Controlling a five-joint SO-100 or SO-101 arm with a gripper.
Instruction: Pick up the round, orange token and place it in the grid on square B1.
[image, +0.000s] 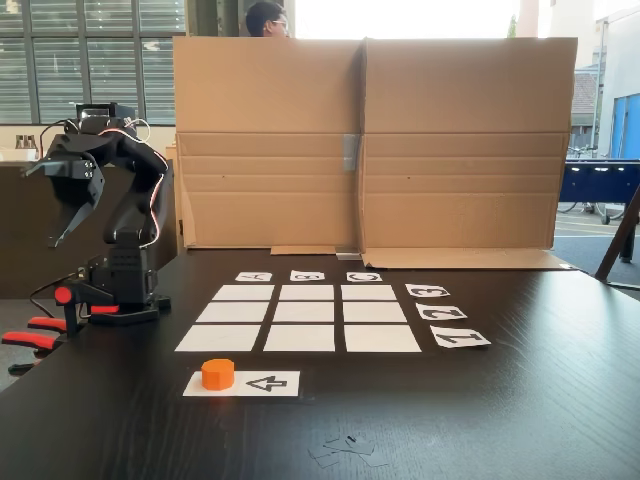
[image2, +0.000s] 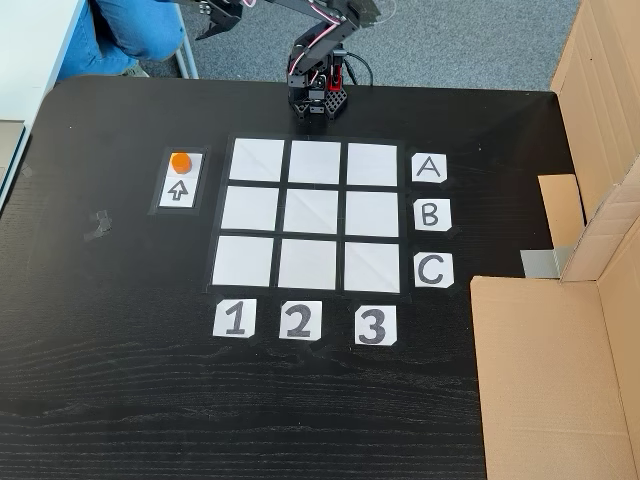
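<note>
The orange token (image: 217, 373) (image2: 180, 161) sits on one end of a white arrow strip (image: 268, 383) (image2: 179, 191), beside the grid (image: 306, 292) (image2: 314, 161) of white paper squares. Square B1 (image: 299, 338) (image2: 248, 208) is bare; in the lower fixed view it lies in the grid's nearest row, middle column. My gripper (image: 58, 236) (image2: 207, 20) is held out to the side of the arm's base, well off the grid and far from the token. Its fingers are spread wide open with nothing between them.
A tall cardboard wall (image: 370, 140) (image2: 545, 370) bounds the table on the side past labels A, B and C. Red clamps (image: 30, 332) hold the arm's base at the table edge. A person (image: 266, 18) is behind the cardboard. Small tape scraps (image: 345, 447) lie near the front edge.
</note>
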